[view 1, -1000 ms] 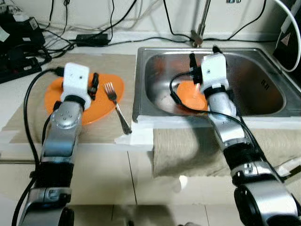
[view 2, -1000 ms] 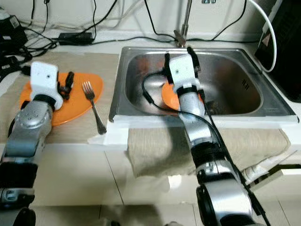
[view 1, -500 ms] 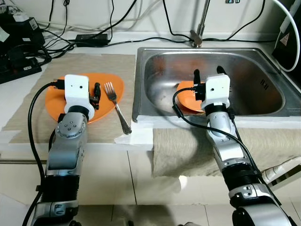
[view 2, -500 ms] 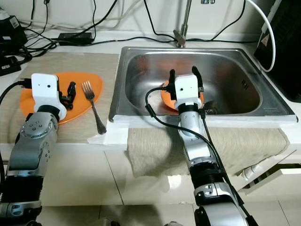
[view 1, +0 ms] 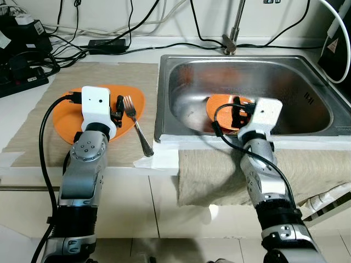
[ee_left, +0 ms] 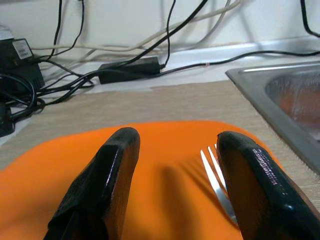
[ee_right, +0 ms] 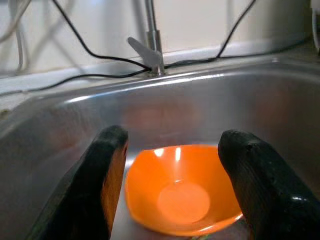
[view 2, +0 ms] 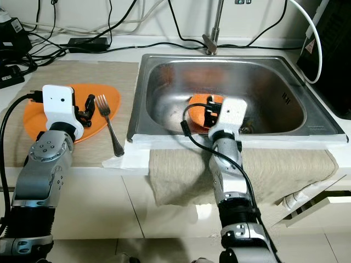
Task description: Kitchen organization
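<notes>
Both tools stand with their black fingers spread apart and nothing between them. Taking the steel sink [view 1: 307,76] as the landmark: the right tool [ee_right: 175,165] hangs at the sink's near rim, pointing into the basin toward the tap [ee_right: 150,45] on the far rim, and the orange bowl [ee_right: 182,192] lies on the sink floor just ahead of its fingers [ee_right: 107,165], upright and untouched. The left tool [ee_left: 172,170] hovers low over the orange plate [view 1: 66,112], which lies on a beige mat [view 1: 137,74] on the desk [view 1: 22,118] to the left of the sink. A metal fork [view 1: 134,123] rests between the plate and the sink, its tines on the plate's sink-side edge beside the left tool's fingers [ee_left: 250,175] and its handle running off onto the mat toward the near desk edge. A beige cloth [view 1: 219,175] drapes over the desk front below the sink. Black cables and a power brick [view 1: 107,45] lie along the wall behind the plate, left of the tap.
</notes>
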Controlling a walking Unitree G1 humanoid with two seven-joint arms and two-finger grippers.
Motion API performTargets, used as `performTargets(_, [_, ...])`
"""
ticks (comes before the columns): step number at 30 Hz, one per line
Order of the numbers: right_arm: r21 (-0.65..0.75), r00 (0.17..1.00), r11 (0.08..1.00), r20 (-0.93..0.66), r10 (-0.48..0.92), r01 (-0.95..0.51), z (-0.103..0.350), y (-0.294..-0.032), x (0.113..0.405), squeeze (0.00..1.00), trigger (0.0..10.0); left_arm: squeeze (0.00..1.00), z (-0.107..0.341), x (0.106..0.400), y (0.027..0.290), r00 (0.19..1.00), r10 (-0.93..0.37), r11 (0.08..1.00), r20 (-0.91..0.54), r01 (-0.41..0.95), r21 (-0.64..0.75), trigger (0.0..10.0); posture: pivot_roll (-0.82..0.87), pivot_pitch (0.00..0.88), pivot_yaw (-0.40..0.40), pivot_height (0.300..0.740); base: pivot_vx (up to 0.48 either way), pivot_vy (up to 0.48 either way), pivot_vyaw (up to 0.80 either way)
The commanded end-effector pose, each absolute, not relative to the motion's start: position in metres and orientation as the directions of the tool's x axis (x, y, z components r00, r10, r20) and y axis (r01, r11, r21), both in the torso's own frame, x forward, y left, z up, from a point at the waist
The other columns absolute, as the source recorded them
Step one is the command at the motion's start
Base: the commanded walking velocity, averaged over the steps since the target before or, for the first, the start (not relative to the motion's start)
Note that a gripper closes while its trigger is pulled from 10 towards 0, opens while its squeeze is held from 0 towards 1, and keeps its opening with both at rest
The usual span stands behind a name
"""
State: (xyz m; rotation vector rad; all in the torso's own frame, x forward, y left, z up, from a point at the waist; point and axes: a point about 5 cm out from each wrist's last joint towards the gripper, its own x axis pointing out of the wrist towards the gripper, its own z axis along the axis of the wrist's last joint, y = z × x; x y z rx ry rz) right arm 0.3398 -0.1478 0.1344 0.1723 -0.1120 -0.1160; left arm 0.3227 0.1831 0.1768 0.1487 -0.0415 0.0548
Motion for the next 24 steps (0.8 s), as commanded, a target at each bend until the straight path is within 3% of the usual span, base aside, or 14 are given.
performTargets(1, [0.212,0.991,0.974,0.087,-0.104,0.083,0.135,-0.146,0.337,0.00,10.0,0.00,0.180,0.320,0.183,0.996,0.059,0.986,0.066,-0.068,0.151,10.0,0.02,0.000,0.034,0.740,0.000,0.000,0.00])
performTargets(9, [-0.010,0.997,0.998,0.047,0.067,-0.066,0.132,-0.146,0.308,0.00,10.0,0.00,0.166,0.291,0.185,0.999,0.033,0.991,-0.016,-0.031,0.134,10.0,0.03,0.000,0.026,0.740,0.000,0.000,0.00])
performTargets(13, [-0.023,0.996,0.997,0.039,0.076,-0.075,0.132,-0.149,0.304,0.00,10.0,0.00,0.166,0.289,0.184,0.999,0.030,0.992,-0.014,-0.028,0.122,10.0,0.03,0.000,0.022,0.740,0.000,0.000,0.00])
performTargets(24, [-0.139,0.985,0.990,0.169,0.023,0.000,0.171,-0.167,0.273,0.00,10.0,0.00,0.203,0.273,0.179,0.982,-0.008,0.991,0.187,-0.017,0.131,10.0,0.04,0.000,0.014,0.740,0.000,0.000,0.00])
